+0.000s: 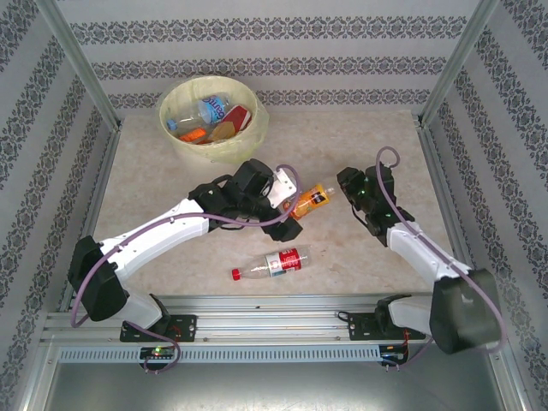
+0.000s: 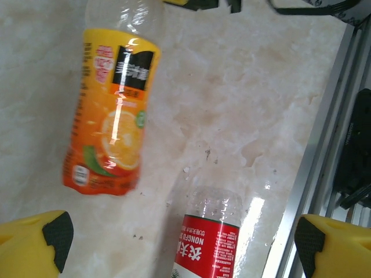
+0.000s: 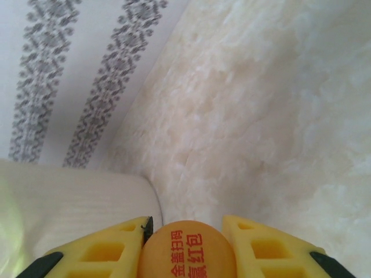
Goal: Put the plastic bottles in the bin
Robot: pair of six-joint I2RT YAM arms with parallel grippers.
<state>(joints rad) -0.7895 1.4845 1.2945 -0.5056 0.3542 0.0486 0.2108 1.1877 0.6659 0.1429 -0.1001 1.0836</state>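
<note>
The right tool [image 3: 186, 227] is gripping one orange-labelled clear plastic bottle [image 1: 312, 199] by its cap [image 3: 186, 258]; one red-labelled bottle [image 1: 278, 263] is lying on the worktop [image 1: 342, 145]; the left tool [image 2: 182, 243] is gaping wide. Inside the round cream bin [image 1: 174, 128], bottles [image 1: 210, 111] are overlapping, uncountable.

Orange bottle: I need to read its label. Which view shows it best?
Left wrist: the orange bottle is large, label facing the camera. Top external shows it small, beside the left arm. In right wrist, its cap sits gripped in the right tool.
</note>
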